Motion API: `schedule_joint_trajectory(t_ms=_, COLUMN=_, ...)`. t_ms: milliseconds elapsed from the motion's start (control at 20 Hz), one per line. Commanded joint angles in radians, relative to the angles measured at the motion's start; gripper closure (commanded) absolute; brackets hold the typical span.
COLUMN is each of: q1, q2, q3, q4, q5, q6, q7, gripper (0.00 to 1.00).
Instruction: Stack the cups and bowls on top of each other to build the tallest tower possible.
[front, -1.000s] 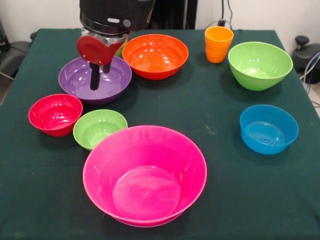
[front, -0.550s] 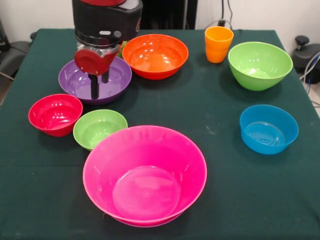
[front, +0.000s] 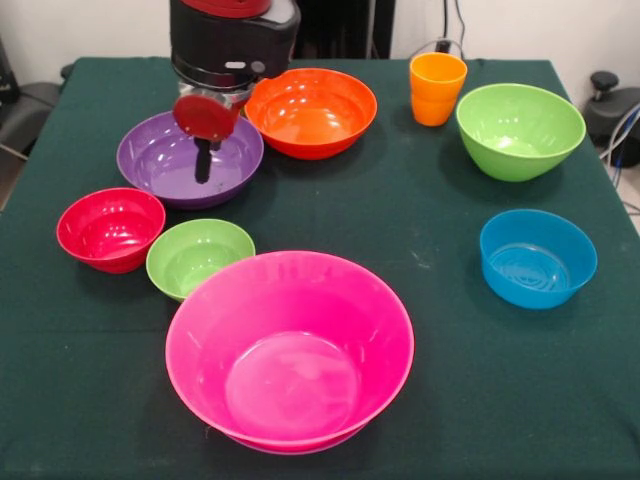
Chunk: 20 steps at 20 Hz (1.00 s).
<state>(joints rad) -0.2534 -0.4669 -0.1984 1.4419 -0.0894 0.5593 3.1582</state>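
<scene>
Bowls, left to right: red bowl (front: 110, 228) sitting at the left edge of the green cloth (front: 430, 250), small lime bowl (front: 199, 257) just beside it. Purple bowl (front: 190, 158) lying behind them, with the gripper (front: 204, 160) hanging over its inside; only one dark finger is showing below the red disc, so cannot tell how far the fingers are spread or whether they are gripping anything. Big pink bowl (front: 289, 349) sitting alone at the front, nothing stacked in it. Orange bowl (front: 311, 111) touching the purple one's rim. Orange cup (front: 436, 88) standing upright near the large lime bowl (front: 519, 130). Blue bowl (front: 537, 258) sitting at the right.
</scene>
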Motion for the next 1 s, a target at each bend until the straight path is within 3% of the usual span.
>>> schedule_joint_trajectory(t_ms=50, q1=0.080, q2=0.061, q3=-0.058, q4=-0.040, q5=-0.252, q6=-0.162, q7=-0.145, gripper=0.00)
schedule_joint_trajectory(t_ms=250, q1=-0.021, q2=0.054, q3=0.051, q4=0.002, q5=-0.212, q6=-0.123, q7=-0.177, gripper=0.00)
schedule_joint_trajectory(t_ms=400, q1=-0.015, q2=0.062, q3=0.052, q4=0.027, q5=-0.151, q6=-0.112, q7=-0.065, gripper=0.00)
schedule_joint_trajectory(t_ms=600, q1=-0.045, q2=0.029, q3=0.113, q4=0.102, q5=-0.064, q6=-0.073, q7=-0.022, gripper=0.00)
schedule_joint_trajectory(t_ms=750, q1=-0.057, q2=0.019, q3=0.143, q4=0.114, q5=-0.060, q6=-0.059, q7=-0.070, gripper=0.00)
schedule_joint_trajectory(t_ms=850, q1=-0.034, q2=0.030, q3=0.122, q4=0.094, q5=-0.083, q6=-0.075, q7=-0.079, gripper=0.00)
schedule_joint_trajectory(t_ms=1000, q1=-0.115, q2=0.004, q3=0.231, q4=0.137, q5=-0.107, q6=-0.064, q7=-0.228, gripper=0.00)
